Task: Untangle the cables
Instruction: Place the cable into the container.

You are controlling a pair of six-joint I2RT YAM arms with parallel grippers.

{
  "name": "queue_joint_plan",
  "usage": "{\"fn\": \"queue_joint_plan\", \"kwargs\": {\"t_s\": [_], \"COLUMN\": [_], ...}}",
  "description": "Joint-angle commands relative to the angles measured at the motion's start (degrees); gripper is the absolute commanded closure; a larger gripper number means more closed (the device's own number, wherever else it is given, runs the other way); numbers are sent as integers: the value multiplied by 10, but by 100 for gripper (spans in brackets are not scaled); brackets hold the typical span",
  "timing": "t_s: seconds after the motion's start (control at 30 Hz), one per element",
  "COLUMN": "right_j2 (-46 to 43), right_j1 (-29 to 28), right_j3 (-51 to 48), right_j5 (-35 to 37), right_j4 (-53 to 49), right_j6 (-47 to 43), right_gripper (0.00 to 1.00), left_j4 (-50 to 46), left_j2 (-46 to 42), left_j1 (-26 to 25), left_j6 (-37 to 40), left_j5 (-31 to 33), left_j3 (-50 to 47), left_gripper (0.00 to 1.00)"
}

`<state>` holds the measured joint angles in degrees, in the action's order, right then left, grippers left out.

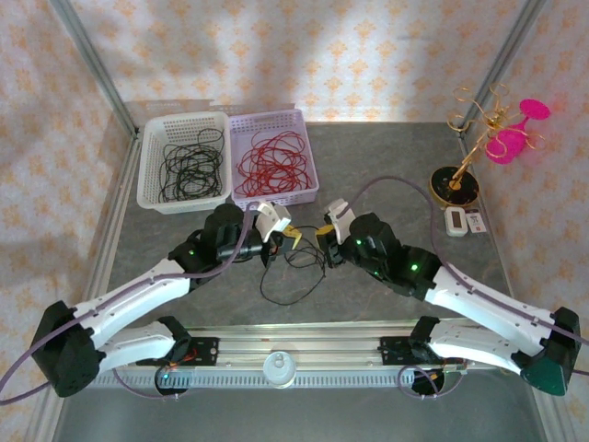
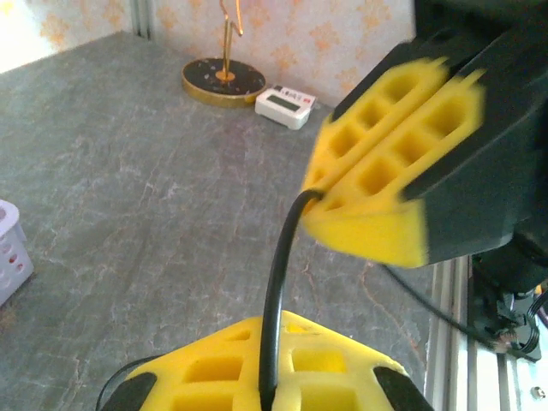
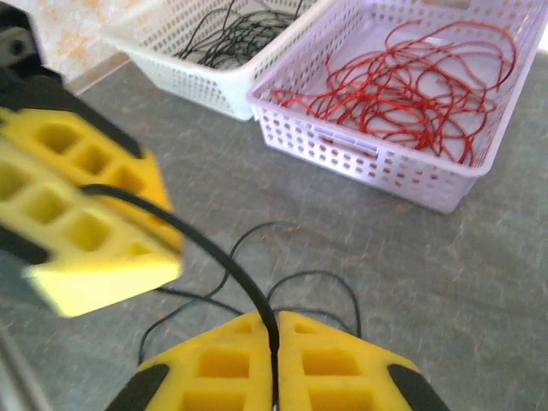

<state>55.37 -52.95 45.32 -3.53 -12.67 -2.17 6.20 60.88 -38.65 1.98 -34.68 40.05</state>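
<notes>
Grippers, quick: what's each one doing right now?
Left gripper: closed, holding the black cable.
Right gripper: closed, holding the same black cable.

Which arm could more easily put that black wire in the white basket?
Probably left: the left gripper and right gripper both pinch the black cable, but the left sits nearer the white basket.

White basket (image 1: 145, 175); lilac basket (image 1: 309, 157); timer (image 1: 457, 221)

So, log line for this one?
left gripper: shut on black cable | right gripper: shut on black cable | white basket: black cables | lilac basket: red cables
</notes>
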Motion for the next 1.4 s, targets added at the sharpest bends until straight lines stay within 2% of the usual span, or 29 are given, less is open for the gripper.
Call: {"fn": "queue_joint_plan", "kwargs": {"t_s": [0.0, 0.03, 0.1, 0.17, 0.23, 0.33, 0.47, 0.6, 0.77, 0.93, 1.0, 1.07, 1.23, 1.37], "right_j2": [15, 21, 27, 27, 24, 13, -4, -37, -82, -93, -92, -87, -80, -86], "right_j1": [0, 0, 1, 2, 8, 19, 43, 57, 60, 60, 60, 60, 60, 61], "right_j3": [-39, -46, -62, -79, -93, -115, -145, -169, -191, -200, -202, -201, -196, -205], "right_j5": [89, 111, 151, 177, 179, 167, 132, 113, 21, 7, 11, 11, 8, 11], "right_j4": [104, 126, 164, 198, 213, 225, 226, 214, 208, 201, 201, 202, 194, 187], "right_j6": [-30, -29, -23, -17, -8, 12, 51, 89, 117, 132, 131, 129, 128, 132], "right_gripper": [83, 74, 66, 66, 71, 75, 74, 65, 52, 50, 49, 49, 48, 47], "left_j4": [-28, -35, -44, -52, -62, -87, -110, -130, -153, -162, -159, -165, -161, -164], "left_j2": [-28, -37, -57, -80, -99, -116, -124, -113, -92, -70, -57, -40, 19, 88], "left_j1": [-2, -3, -3, -3, -3, -3, -3, -3, -3, 3, 21, 63, 203, 281], "left_j6": [-17, -20, -26, -34, -41, -49, -54, -80, -112, -122, -113, -111, -109, -111], "left_j5": [-7, -5, 2, 18, 39, 81, 140, 250, 389, 537, 569, 566, 488, 435], "left_j3": [22, 25, 27, 29, 34, 51, 77, 105, 136, 172, 190, 213, 258, 299], "left_gripper": [100, 100, 100, 100, 100, 100, 100, 100, 100, 100, 100, 100, 100, 100]}}
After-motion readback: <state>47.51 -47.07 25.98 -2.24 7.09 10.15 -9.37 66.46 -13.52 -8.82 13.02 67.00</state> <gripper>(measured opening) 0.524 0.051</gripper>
